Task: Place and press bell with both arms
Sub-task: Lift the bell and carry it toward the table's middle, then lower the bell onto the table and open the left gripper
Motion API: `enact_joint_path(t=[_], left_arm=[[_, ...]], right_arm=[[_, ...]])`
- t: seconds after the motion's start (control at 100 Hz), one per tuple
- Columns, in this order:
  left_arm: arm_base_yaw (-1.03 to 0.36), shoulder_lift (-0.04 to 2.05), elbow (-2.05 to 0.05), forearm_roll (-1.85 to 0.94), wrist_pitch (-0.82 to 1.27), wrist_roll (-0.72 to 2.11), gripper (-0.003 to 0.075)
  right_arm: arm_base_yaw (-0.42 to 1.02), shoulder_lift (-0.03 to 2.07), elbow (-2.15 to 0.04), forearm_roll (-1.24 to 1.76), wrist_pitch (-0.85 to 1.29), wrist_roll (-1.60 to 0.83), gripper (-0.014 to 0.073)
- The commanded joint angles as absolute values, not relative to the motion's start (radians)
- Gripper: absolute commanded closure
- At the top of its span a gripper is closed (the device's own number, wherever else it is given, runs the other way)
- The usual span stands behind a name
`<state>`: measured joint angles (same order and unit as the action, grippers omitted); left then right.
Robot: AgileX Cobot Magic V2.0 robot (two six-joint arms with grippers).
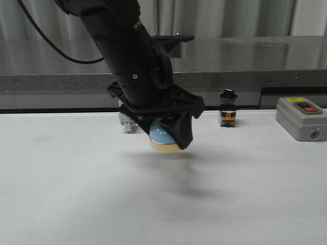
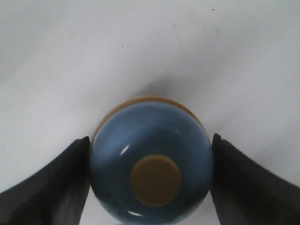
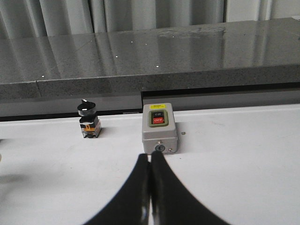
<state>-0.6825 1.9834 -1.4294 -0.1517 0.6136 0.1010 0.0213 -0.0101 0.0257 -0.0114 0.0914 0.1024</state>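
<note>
The light-blue bell (image 1: 162, 139) with its cream base hangs clear of the white table, tilted, in my left gripper (image 1: 164, 133). In the left wrist view the blue dome and cream button of the bell (image 2: 152, 164) fill the space between the two black fingers (image 2: 61, 183), which press on its sides; my left gripper (image 2: 151, 159) is shut on it. The bell's shadow lies on the table below. My right gripper (image 3: 150, 158) is shut with nothing in it, low over the table and pointing at the grey box. The right arm does not show in the front view.
A grey box (image 1: 300, 118) (image 3: 160, 132) with red and black buttons sits at the back right. A black-knobbed switch (image 1: 227, 108) (image 3: 88, 120) stands near the back edge. A white switch body (image 1: 125, 122) shows partly behind the left arm. A dark stone ledge (image 1: 245, 61) runs behind the table.
</note>
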Motion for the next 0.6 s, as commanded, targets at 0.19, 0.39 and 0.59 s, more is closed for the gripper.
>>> enact_joint_path(t=[0.19, 0.39, 0.59], left_arm=[[-0.693, 1.993, -1.456, -0.160, 0.560, 0.102, 0.0580], [-0.693, 1.994, -1.456, -0.164, 0.574, 0.131, 0.0546], [-0.693, 1.994, -1.456, -0.164, 0.592, 0.131, 0.0388]], right_arm=[[0.020, -0.029, 0.012, -0.023, 0.010, 0.102, 0.0654], [0.020, -0.029, 0.012, -0.023, 0.010, 0.102, 0.0654], [0.020, -0.029, 0.012, -0.023, 0.010, 0.102, 0.0654]])
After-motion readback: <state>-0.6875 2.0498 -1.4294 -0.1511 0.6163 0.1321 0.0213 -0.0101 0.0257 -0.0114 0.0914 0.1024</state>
